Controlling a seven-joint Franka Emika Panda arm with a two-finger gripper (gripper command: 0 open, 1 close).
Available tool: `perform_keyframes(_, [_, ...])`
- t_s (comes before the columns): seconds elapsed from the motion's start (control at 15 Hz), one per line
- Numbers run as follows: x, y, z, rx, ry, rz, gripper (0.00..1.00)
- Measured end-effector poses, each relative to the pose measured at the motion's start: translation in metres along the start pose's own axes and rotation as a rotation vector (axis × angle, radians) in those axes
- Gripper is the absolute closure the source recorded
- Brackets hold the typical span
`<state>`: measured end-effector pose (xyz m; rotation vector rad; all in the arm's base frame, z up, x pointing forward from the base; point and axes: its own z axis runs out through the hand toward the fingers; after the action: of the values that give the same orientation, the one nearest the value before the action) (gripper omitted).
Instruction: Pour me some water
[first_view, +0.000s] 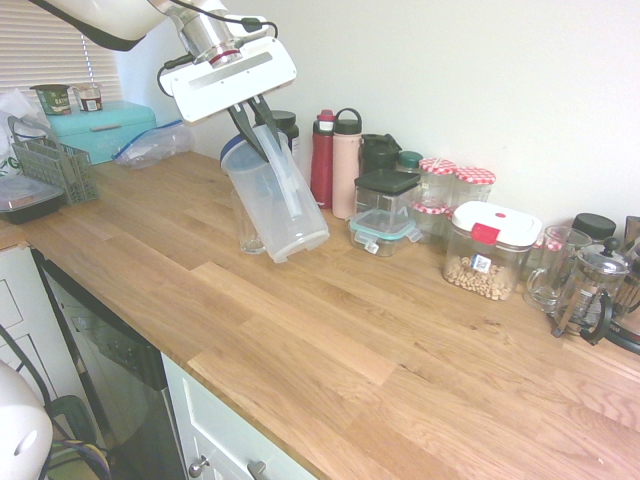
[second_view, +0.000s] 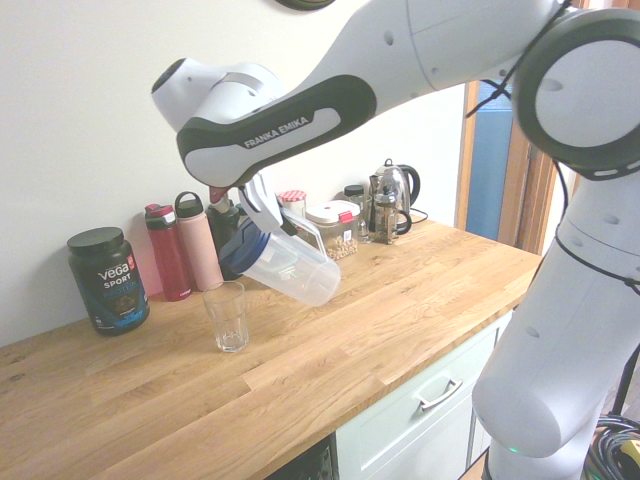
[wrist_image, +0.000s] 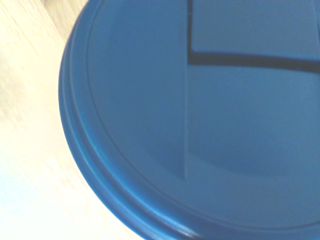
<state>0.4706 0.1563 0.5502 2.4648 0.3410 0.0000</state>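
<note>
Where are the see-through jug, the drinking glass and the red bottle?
Jug (first_view: 277, 208): first exterior view, the side of its body.
Glass (second_view: 229, 322): second exterior view, the front of its wall.
Red bottle (first_view: 322, 170): first exterior view, its middle.

bare worktop in front, tilted pitcher above, bottles behind

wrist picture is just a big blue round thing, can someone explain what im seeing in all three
This is a one-armed robot. Two cameras watch from opposite sides; the third sits on its wrist, looking closely at the blue lid of a pitcher.

The hand is shut on the pitcher's handle, holding it tilted above the wooden counter. A clear glass stands nearby. Behind are bottles, a box of nuts and a coffee press.
</note>
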Motion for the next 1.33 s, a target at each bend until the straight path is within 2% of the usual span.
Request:
perform_keyframes(0.27, [0.026, -0.010, 0.002, -0.090, -0.056, -0.030, 1.00])
perform_keyframes(0.6, [0.055, -0.028, 0.028, -0.133, -0.092, -0.046, 1.00])
perform_keyframes(0.93, [0.061, -0.027, 0.038, -0.143, -0.100, -0.047, 1.00])
perform_keyframes(1.13, [0.053, -0.011, 0.024, -0.107, -0.076, -0.025, 1.00])
perform_keyframes(1.33, [0.022, 0.039, -0.009, 0.029, -0.007, 0.057, 1.00])
